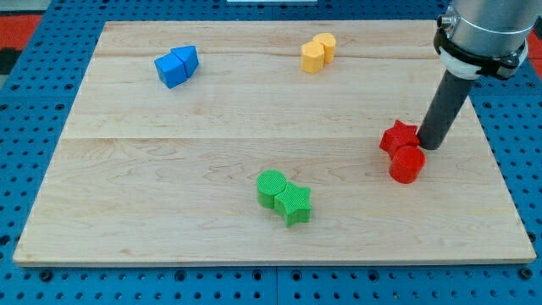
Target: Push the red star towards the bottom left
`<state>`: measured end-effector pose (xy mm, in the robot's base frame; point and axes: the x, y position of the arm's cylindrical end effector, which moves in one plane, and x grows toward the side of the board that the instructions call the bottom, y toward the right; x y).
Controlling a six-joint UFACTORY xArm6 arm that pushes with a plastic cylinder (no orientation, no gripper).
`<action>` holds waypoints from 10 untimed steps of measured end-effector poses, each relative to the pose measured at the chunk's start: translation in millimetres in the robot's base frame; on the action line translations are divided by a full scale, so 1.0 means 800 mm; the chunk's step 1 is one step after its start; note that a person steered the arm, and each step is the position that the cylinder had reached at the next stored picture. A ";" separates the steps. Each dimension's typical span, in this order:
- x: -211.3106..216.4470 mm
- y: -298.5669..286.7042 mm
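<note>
In the camera view, my tip rests on the table at the right of the frame, just beside the red star on its right — touching it or nearly so; I cannot quite tell from this angle. I carry no pincer, only the dark rod, so nothing is gripped. The red star lies right of centre, with a red cylinder touching it just below and to the right. At lower centre a green cylinder sits against a green star. In the upper left are two blue blocks pressed together — shapes hard to name. At the upper centre stand two yellow blocks, also touching.
</note>
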<state>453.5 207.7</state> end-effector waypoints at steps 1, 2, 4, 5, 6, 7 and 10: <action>-0.008 0.003; -0.014 0.009; -0.024 0.019; -0.025 0.024; -0.050 0.035; -0.091 0.046; -0.010 -0.024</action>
<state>445.3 188.1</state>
